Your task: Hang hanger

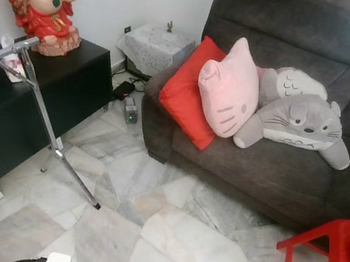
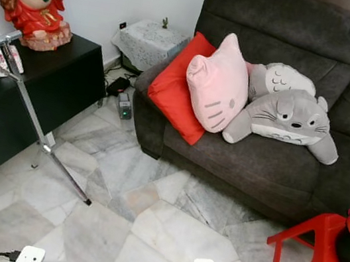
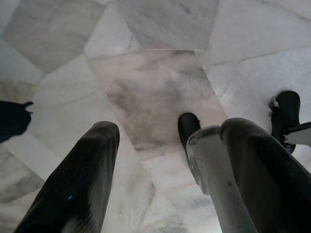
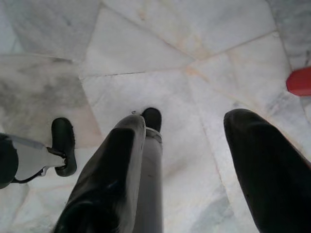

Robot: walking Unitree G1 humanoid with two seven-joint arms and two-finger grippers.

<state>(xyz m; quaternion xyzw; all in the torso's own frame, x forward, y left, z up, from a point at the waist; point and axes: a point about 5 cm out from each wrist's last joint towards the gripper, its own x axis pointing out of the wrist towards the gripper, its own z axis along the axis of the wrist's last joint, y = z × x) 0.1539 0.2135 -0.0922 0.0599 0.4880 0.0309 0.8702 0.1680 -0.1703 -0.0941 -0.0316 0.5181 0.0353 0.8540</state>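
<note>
Nothing of the hanging looks done yet: both arms hang over the marble floor (image 1: 144, 233), left pincer (image 3: 160, 160) and right pincer (image 4: 189, 160) spread and empty, a red hanger only partly visible, the silver metal rack (image 1: 34, 90) bare.

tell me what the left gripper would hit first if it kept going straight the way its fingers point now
Probably the pale marble tile floor. The left gripper hangs open, pointing down at it, with nothing between the fingers; the robot's black foot lies just beside that line.
</note>
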